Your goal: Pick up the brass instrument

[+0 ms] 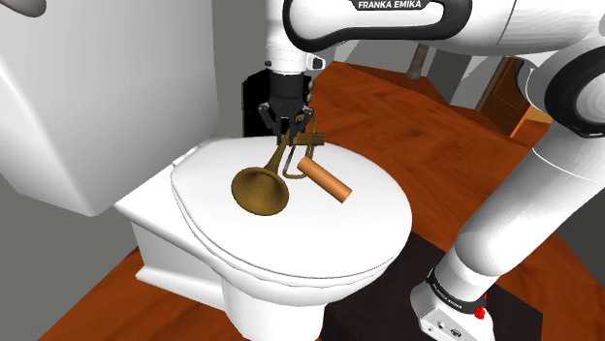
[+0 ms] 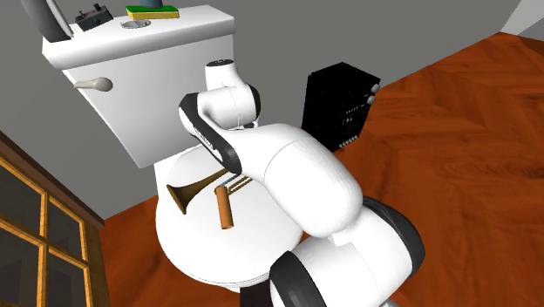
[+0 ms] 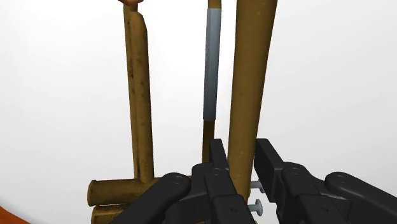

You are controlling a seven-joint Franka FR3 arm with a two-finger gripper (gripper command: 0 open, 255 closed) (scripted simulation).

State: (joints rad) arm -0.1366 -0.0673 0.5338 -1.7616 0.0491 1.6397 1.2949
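Note:
A brass trumpet [image 1: 264,184] lies slanted on the white toilet lid [image 1: 223,232], its bell toward the lid's front. My black gripper [image 1: 290,124] comes down on its rear tubing at the back of the lid. Seen from the wrist, the gripper [image 3: 245,159] is shut on the trumpet's thick main tube [image 3: 251,76], one finger pressed on each side. A thinner brass tube [image 3: 140,95] and a grey-sleeved rod [image 3: 211,70] run alongside it. From the second exterior camera the trumpet's bell [image 2: 183,197] pokes out beside my arm.
A brown cylinder [image 1: 325,180] lies on the lid touching the trumpet's side. The white tank [image 2: 139,70] with a flush handle [image 2: 91,85] stands behind. A black box [image 2: 342,106] sits on the wooden floor [image 2: 453,131]. A glazed wooden cabinet [image 2: 35,235] stands beside the toilet.

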